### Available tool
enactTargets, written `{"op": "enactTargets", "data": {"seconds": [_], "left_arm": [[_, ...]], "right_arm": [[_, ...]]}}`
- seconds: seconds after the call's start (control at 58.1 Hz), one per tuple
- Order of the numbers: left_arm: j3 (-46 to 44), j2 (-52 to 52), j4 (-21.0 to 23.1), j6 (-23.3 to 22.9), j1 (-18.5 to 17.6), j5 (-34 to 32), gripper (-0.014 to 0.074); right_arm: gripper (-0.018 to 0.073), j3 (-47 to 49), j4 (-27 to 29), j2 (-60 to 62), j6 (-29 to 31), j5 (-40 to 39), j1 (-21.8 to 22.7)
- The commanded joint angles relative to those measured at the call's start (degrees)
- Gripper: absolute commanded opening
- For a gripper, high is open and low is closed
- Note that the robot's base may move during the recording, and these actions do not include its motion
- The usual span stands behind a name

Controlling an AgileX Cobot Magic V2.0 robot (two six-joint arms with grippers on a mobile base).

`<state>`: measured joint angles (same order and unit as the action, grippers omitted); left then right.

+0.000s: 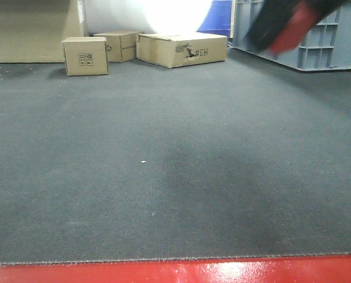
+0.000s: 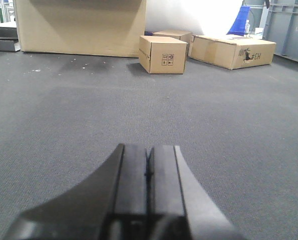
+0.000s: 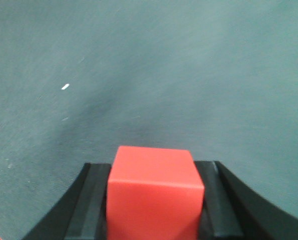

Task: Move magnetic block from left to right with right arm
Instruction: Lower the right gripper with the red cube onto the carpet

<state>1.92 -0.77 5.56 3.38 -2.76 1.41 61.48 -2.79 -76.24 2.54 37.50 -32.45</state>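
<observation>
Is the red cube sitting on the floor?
No, the red cube is clamped between the right gripper jaws, above the grey carpet.

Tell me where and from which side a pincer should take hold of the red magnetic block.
Grip two opposite flat side faces, as the right pincer does now: the magnetic block sits squarely between its fingers, seemingly lifted off the grey carpet. A plain cube has parallel faces, so any opposite pair should do.

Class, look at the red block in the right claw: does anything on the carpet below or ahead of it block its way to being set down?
Nothing visible does. The right claw grips the magnetic block above bare grey carpet; only a tiny white speck lies there. The cardboard boxes stand far back.
</observation>
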Motion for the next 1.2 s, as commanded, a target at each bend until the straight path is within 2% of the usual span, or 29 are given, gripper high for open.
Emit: {"op": "enactTargets", "data": {"seconds": [0.0,0.275,0.619,0.688,0.722,0.877,1.187], "left_arm": [[0.45,-0.55,0.26,-0.40,-0.35,-4.63,-0.0126],[0.45,-0.55,0.26,-0.40,-0.35,-4.63,-0.0126],[0.45,-0.55,0.26,-0.40,-0.35,-4.63,-0.0126],[0.45,-0.55,0.26,-0.40,-0.35,-4.63,-0.0126],[0.45,-0.55,0.26,-0.40,-0.35,-4.63,-0.0126],[0.45,-0.55,0.26,-0.40,-0.35,-4.63,-0.0126],[0.45,-0.55,0.26,-0.40,-0.35,-4.63,-0.0126]], "right_arm": [[0.0246,3.93,0.64,-3.84,0.64,-1.65,-0.42],[0.0246,6.00,1.33,-15.93,0.64,0.01,-0.42],[0.0253,6.01,1.33,-21.09,0.64,1.23,-0.42],[0.0301,6.01,1.33,-21.03,0.64,1.47,-0.42],[0.0354,6.01,1.33,-21.03,0.64,1.60,-0.42],[0.0654,6.06,1.33,-21.03,0.64,2.68,-0.42],[0.0617,6.06,1.46,-15.42,-0.88,5.07,-0.35]]}}
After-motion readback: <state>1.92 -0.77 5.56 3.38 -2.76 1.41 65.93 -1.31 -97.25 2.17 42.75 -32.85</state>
